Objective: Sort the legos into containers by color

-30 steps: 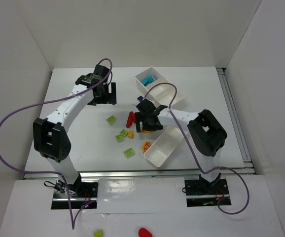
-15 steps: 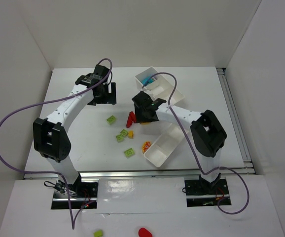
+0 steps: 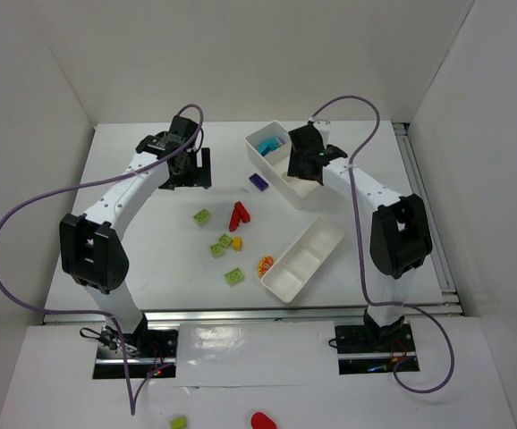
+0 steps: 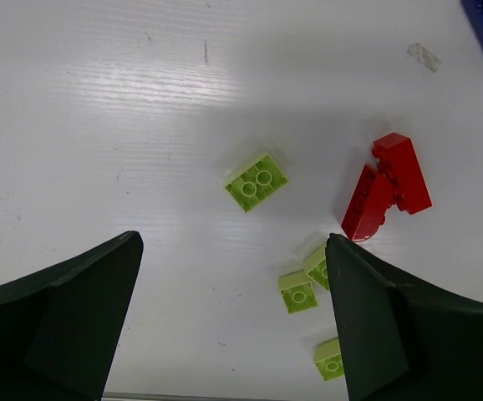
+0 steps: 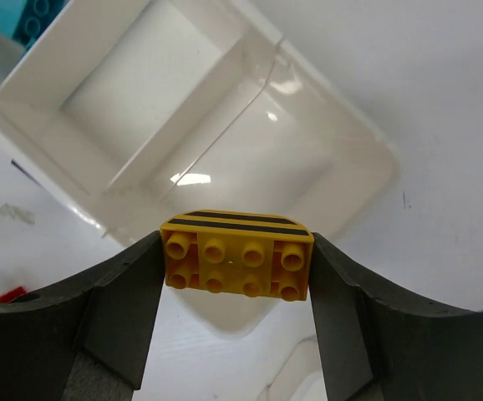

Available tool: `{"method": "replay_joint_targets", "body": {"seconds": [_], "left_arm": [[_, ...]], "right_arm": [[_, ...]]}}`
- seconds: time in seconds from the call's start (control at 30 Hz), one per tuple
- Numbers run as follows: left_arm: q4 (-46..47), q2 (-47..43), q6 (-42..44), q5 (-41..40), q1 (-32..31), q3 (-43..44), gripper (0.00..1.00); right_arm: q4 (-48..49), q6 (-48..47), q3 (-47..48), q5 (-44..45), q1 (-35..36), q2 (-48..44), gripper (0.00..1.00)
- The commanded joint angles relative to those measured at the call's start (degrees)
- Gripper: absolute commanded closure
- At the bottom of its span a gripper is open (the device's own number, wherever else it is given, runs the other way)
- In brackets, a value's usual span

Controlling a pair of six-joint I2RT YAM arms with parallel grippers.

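Observation:
My right gripper [image 3: 303, 159] is shut on an orange-yellow brick with black stripes [image 5: 237, 255] and holds it above an empty compartment of the back white tray [image 3: 323, 189], also seen in the right wrist view [image 5: 225, 142]. A teal brick [image 3: 268, 143] lies in that tray's far compartment. My left gripper [image 3: 192, 170] is open and empty above the table at the back left. Below it, in the left wrist view, lie a lime brick [image 4: 256, 181], red bricks [image 4: 388, 184] and more lime bricks [image 4: 297, 292]. The second white tray [image 3: 303, 259] lies at the front right.
A purple brick [image 3: 258, 181] lies beside the back tray. A small orange brick [image 3: 237, 243] and a yellow-red piece [image 3: 265, 264] lie near the front tray. A lime brick [image 3: 179, 422] and a red piece [image 3: 262, 419] lie off the table by the arm bases.
My right gripper has lifted from the table's middle and swung back and right, carrying the orange-yellow brick over the back tray. The left arm has not moved.

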Motion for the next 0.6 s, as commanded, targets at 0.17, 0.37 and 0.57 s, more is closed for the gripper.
{"method": "replay_joint_targets", "body": {"seconds": [0.17, 0.37, 0.57], "left_arm": [[-0.47, -1.31, 1.00, 0.11, -0.83, 2.35, 0.00], [-0.47, -1.84, 1.00, -0.94, -0.83, 2.35, 0.00], [-0.47, -1.14, 1.00, -0.94, -0.83, 3.13, 0.00]], "right_arm": [[2.73, -1.46, 9.36, -1.17, -1.70, 4.61, 0.12], [2.73, -1.98, -2.99, -1.78, 3.65, -5.39, 0.16], [2.73, -5.85, -17.15, -12.67, 12.79, -14.54, 0.18]]}}
